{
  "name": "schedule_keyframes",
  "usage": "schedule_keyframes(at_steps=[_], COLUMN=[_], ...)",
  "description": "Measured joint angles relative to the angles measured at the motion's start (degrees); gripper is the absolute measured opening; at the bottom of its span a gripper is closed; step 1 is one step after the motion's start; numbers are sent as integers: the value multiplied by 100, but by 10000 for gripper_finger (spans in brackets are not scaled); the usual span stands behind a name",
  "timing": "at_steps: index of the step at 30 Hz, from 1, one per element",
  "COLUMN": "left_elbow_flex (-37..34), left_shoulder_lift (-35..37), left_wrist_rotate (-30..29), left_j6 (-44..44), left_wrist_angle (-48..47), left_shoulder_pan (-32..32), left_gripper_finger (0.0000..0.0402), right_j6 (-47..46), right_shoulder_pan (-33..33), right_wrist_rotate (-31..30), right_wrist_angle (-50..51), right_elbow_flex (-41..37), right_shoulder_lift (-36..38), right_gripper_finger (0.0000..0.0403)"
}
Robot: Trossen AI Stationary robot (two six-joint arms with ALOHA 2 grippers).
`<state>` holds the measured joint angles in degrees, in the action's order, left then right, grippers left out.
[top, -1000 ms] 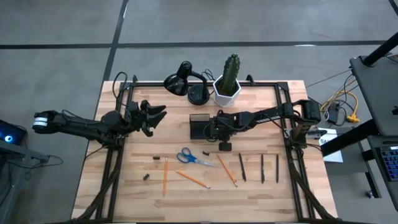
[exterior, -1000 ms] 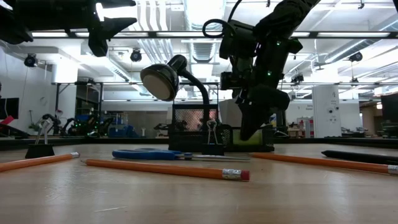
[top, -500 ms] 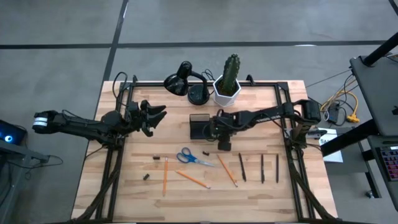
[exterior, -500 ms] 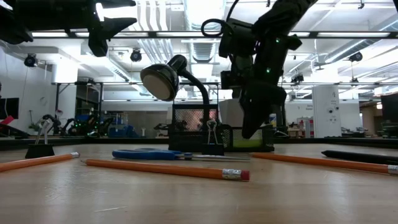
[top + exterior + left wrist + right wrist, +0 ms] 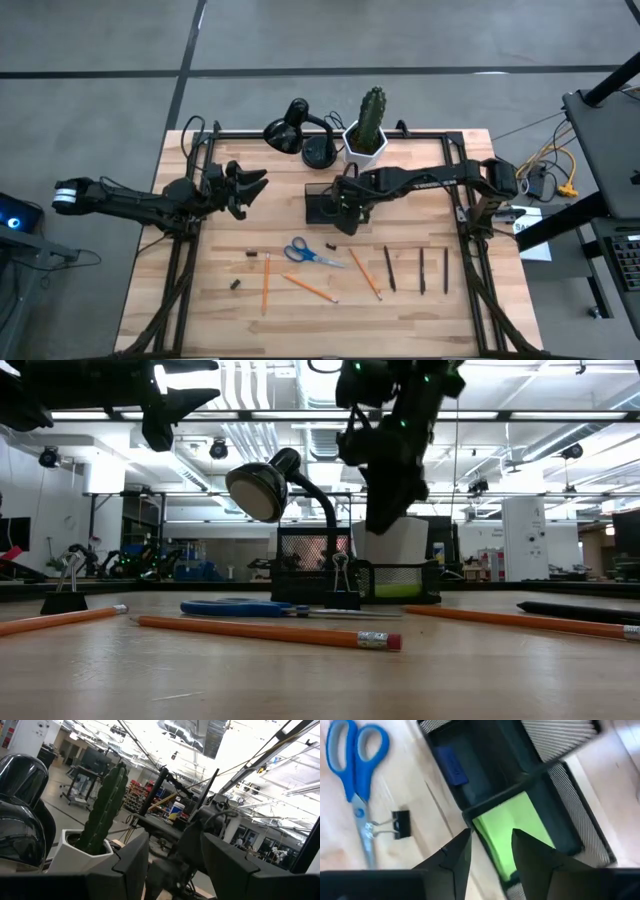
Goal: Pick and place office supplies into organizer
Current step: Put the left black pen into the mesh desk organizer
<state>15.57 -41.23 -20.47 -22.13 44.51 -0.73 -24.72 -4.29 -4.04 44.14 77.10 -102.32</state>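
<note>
The black mesh organizer [image 5: 322, 202] [image 5: 320, 565] [image 5: 560, 785] stands at mid-table. The lime-green sticky pad [image 5: 512, 827] lies flat in one of its compartments. My right gripper [image 5: 345, 218] [image 5: 380, 520] [image 5: 491, 837] hovers open above the organizer's near side, pointing down and holding nothing. Blue-handled scissors [image 5: 305, 252] [image 5: 357, 775], a binder clip [image 5: 400, 822], three orange pencils [image 5: 310, 288] and three dark pens [image 5: 421, 270] lie flat on the table. My left gripper [image 5: 250, 185] [image 5: 175, 850] waits open in the air at the table's left.
A black desk lamp [image 5: 295, 130] and a cactus in a white pot [image 5: 368, 130] stand just beyond the organizer at the far edge. Two small dark bits [image 5: 249, 256] [image 5: 236, 284] lie left of the scissors. Bare wood shows along the table's near edge.
My right gripper has risen from low beside the organizer's near right part. It has shifted toward the far-left and now hangs above the organizer. The sticky pad has stayed in its compartment.
</note>
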Motion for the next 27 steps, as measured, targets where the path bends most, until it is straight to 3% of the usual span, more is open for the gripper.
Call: schedule_keyframes(at_steps=[7, 14, 27], left_elbow_flex=[-2, -4, -7], left_shoulder_lift=[0, 0, 0], left_wrist_rotate=[0, 0, 2], left_j6=[0, 0, 0], left_wrist_angle=[0, -2, -9], left_shoulder_pan=[0, 0, 0], left_gripper_finger=[168, 168, 168], right_j6=[-1723, -2455, -3598], right_shoulder_pan=[16, 116, 1207], right_wrist_rotate=[500, 703, 564], right_wrist_angle=[1037, 2059, 2172], right_elbow_flex=[598, 812, 584], right_shoulder_lift=[7, 7, 81], right_gripper_finger=[130, 142, 138])
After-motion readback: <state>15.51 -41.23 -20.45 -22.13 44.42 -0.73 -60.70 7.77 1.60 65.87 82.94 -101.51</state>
